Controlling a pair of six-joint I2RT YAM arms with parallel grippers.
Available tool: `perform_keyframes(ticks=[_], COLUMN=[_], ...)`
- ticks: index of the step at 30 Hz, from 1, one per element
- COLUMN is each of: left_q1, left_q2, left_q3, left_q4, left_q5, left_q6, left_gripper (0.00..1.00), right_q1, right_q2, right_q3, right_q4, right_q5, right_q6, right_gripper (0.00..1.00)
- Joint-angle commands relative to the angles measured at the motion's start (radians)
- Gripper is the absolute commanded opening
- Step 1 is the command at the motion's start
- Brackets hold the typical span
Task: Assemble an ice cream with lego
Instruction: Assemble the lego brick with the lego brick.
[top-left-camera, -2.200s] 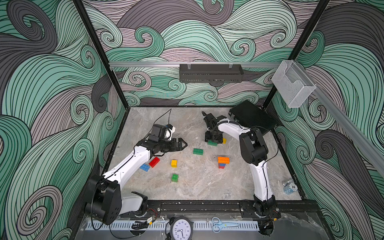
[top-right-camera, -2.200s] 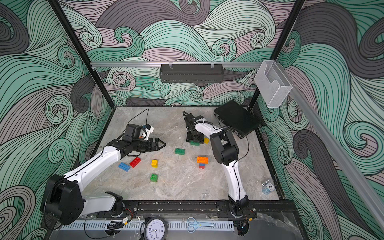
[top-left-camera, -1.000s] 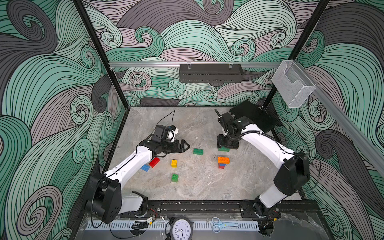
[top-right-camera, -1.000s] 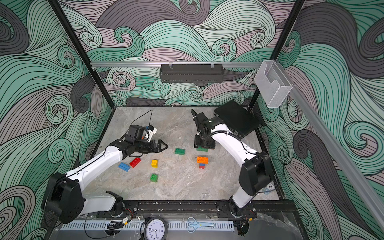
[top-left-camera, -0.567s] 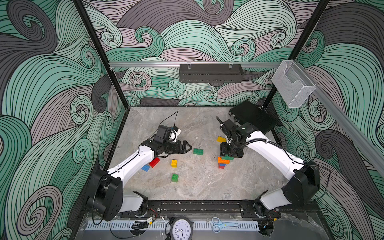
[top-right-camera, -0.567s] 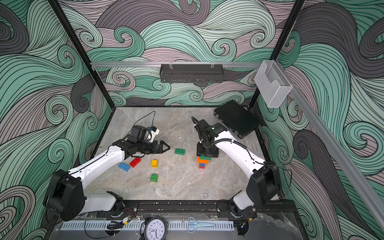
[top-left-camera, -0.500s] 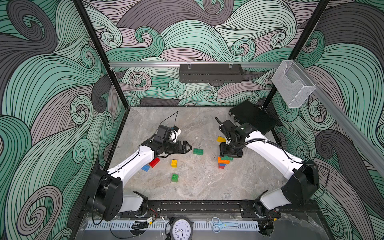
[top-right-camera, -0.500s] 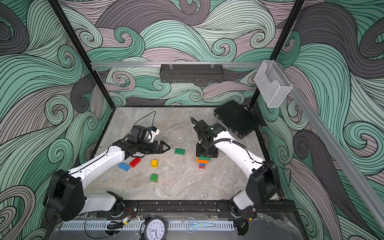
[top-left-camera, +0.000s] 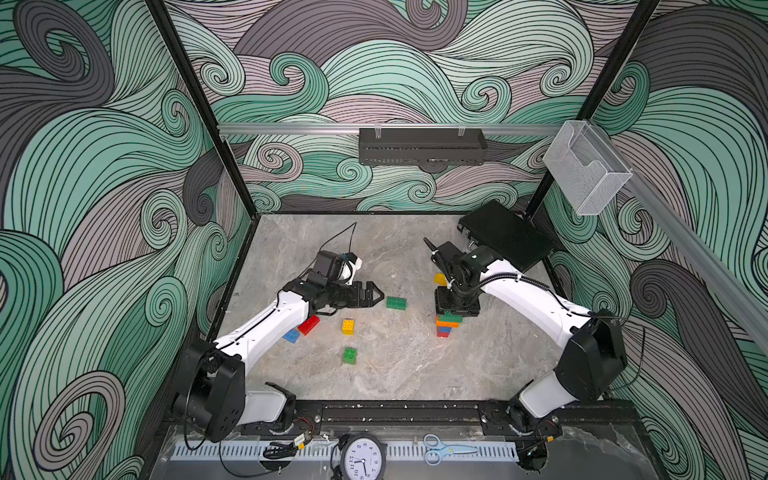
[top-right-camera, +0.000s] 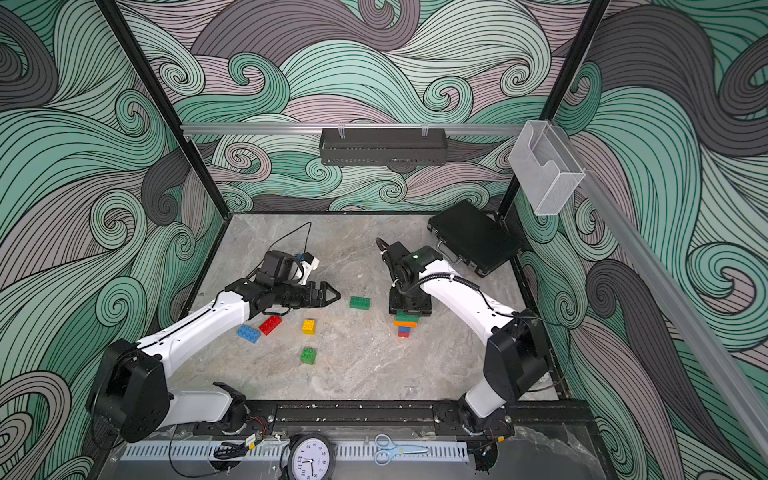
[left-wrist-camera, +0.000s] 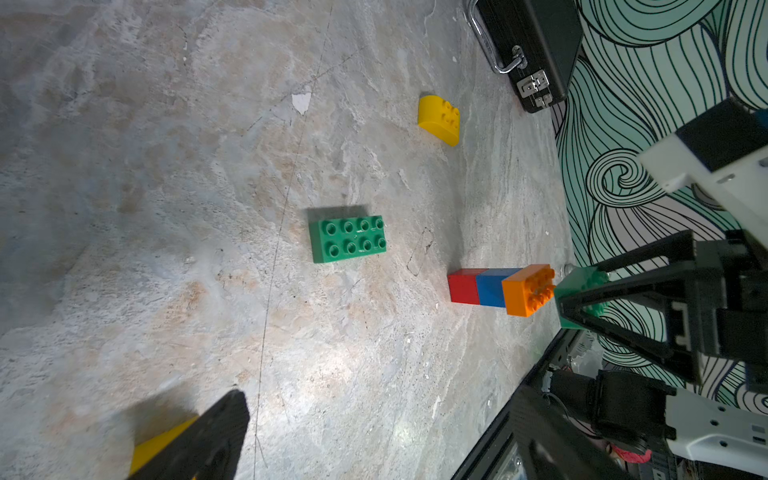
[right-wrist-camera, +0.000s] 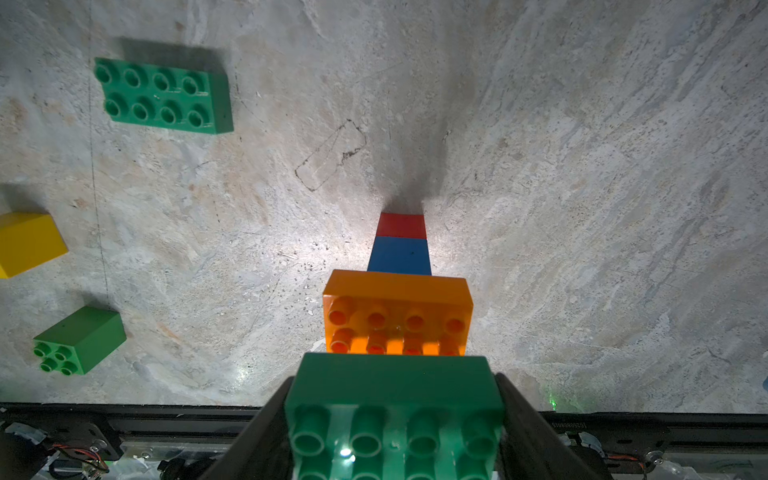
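A stack of lego (top-left-camera: 445, 328) stands right of centre: red at the bottom, blue, then an orange oblong brick (right-wrist-camera: 397, 311). My right gripper (right-wrist-camera: 395, 415) is shut on a green oblong brick (right-wrist-camera: 395, 390), held just above the orange one, whose studs still show. My left gripper (top-left-camera: 376, 296) is open and empty, its tips a short way left of another green oblong brick (top-left-camera: 396, 303) lying flat on the table. In the left wrist view this brick (left-wrist-camera: 348, 239) lies ahead of the wide-open fingers (left-wrist-camera: 208, 436).
Loose bricks lie near the left arm: red (top-left-camera: 308, 324), blue (top-left-camera: 291, 336), yellow square (top-left-camera: 348, 326), green square (top-left-camera: 350, 355). A yellow round-topped brick (left-wrist-camera: 439, 120) sits behind the stack. A black case (top-left-camera: 507, 241) fills the back right corner. The front rail (top-left-camera: 395, 415) bounds the table.
My right gripper has carried the green brick from the back of the table forward to above the stack. My left gripper has crept rightward toward the loose green oblong brick.
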Motion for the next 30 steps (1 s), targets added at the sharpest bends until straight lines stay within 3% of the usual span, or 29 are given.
perform_keyframes(ticks=[1,30], left_q1=[-0.009,-0.010], left_q2=[-0.015,-0.028], left_q3=[0.015,0.012], left_q4=[0.000,-0.009], left_q5=[0.000,-0.012], left_q6=[-0.002,-0.001], left_gripper=[0.99,0.99], right_q1=[0.006,0.014], right_q2=[0.015,0.062], right_q3=[-0.005,-0.020], right_q4=[-0.003,0.016], right_q5=[0.025,0.038], right_q6=[0.015,0.028], right_gripper=[0.61,0.61])
